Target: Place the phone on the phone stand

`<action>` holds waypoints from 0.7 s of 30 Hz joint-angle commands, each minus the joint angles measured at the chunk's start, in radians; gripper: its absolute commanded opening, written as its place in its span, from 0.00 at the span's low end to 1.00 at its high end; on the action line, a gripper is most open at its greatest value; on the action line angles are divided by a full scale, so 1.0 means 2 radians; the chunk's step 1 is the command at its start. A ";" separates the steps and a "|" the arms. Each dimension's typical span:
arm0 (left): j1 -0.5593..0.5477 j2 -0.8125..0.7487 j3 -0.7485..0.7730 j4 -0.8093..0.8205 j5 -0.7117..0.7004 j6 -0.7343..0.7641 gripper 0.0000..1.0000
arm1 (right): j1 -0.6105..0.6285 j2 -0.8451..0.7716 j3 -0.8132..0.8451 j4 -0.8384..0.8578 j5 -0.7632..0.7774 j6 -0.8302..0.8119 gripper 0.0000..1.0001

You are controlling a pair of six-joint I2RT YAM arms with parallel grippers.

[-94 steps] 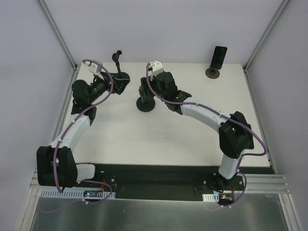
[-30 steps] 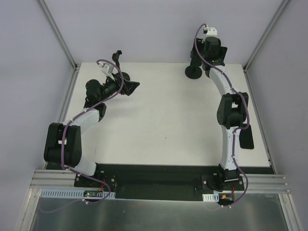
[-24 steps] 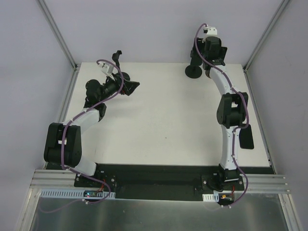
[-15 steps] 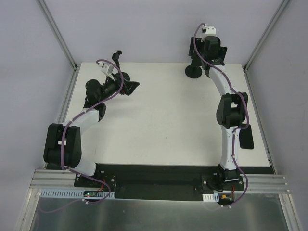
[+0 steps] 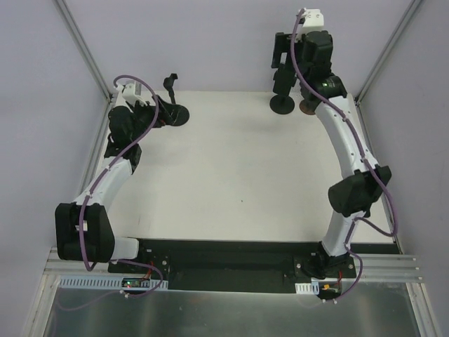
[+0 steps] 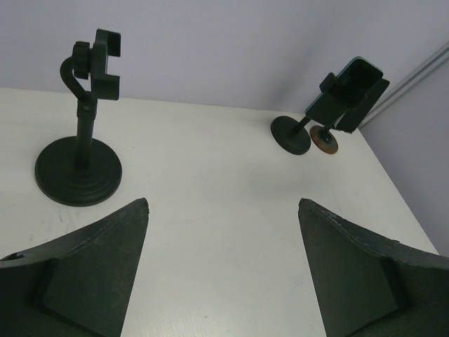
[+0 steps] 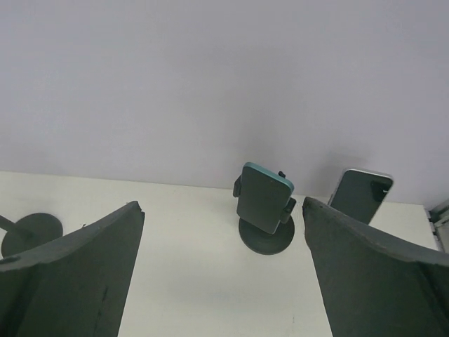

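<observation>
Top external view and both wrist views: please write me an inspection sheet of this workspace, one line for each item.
surface: white table, plain.
job's things: phone sits in the phone stand at the far right corner.
clutter: second phone on a brown-based stand, close beside the first; empty stand at the far left.
grippers: left pincer open, holding nothing, facing the empty stand; right pincer open, holding nothing, clear of the phone.
cables: purple cables run along both arms; no snag seen.
surroundings: pale walls, metal frame posts at the corners.
</observation>
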 commanded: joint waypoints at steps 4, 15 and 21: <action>0.013 -0.008 0.074 -0.069 -0.019 -0.015 0.82 | -0.007 -0.071 -0.065 -0.031 -0.039 0.041 0.97; 0.046 0.114 0.255 -0.149 0.035 -0.027 0.80 | -0.069 0.001 -0.172 0.152 -0.209 0.170 0.53; 0.059 0.115 0.221 -0.156 0.011 0.034 0.75 | -0.099 0.084 -0.095 0.146 -0.225 0.180 0.15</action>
